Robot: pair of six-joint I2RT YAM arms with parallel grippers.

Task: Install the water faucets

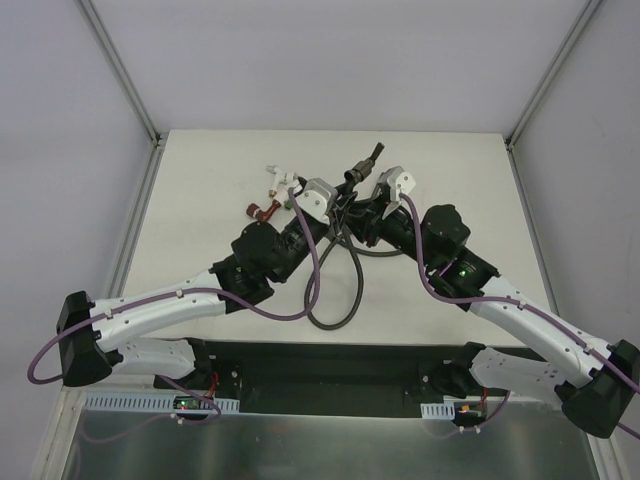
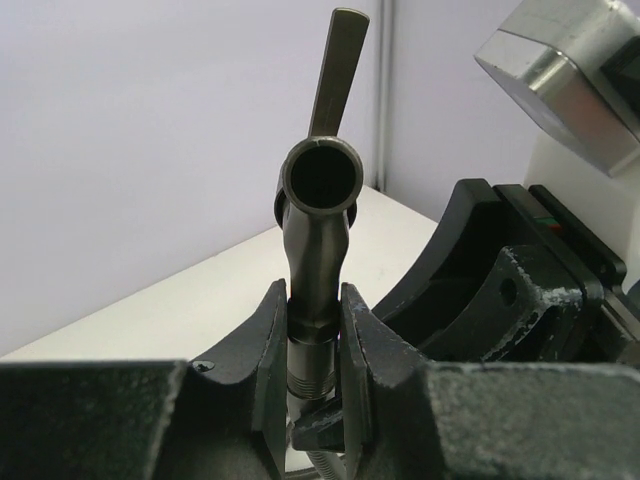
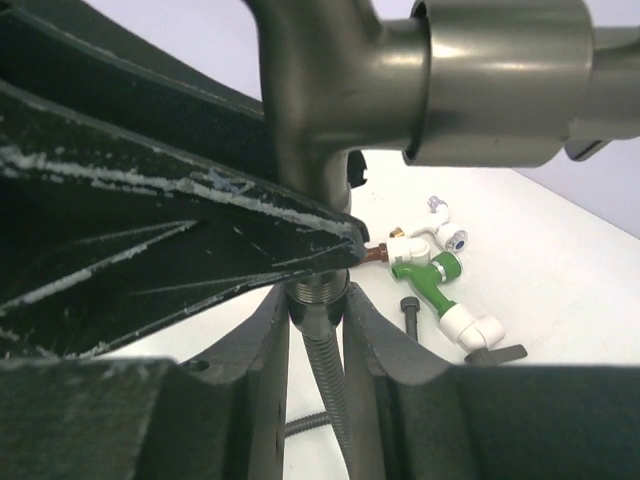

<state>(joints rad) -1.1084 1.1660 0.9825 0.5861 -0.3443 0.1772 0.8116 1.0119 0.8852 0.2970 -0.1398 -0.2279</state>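
Nearest the arm bases, a long dark flexible hose [image 1: 345, 300] loops over the middle of the table [image 1: 200, 170] and climbs back toward the two grippers, which meet above the table's centre.

The right gripper [image 3: 315, 320] has its jaws pressed onto the hose's upper end, just under the threaded stub. This looks meant to keep the hose from turning while the fitting above it is worked.

The left gripper [image 2: 313, 330] pinches the dull grey-brown metal faucet [image 2: 318, 235] by its neck, right above the threads. It holds the faucet upright in the air, not resting on the table, with the open spout toward that camera and the lever handle [image 2: 338, 70] pointing up. Holding it low on the neck probably keeps the thread in line with the hose.

The overhead view gives the layout but hides the joint under the wrists. The left wrist view shows the grip on the neck, though little of the hose. Only the right wrist view shows thread and hose meeting, with a left finger crossing just above; how far they are screwed together cannot be told.

Beyond, toward the far left of the table, the other taps lie loose: a green plastic tap [image 3: 425, 275], a white plastic tap [image 3: 438, 213] and a red plastic tap [image 1: 262, 211], with a small dark bolt [image 3: 410, 310] beside the green one.
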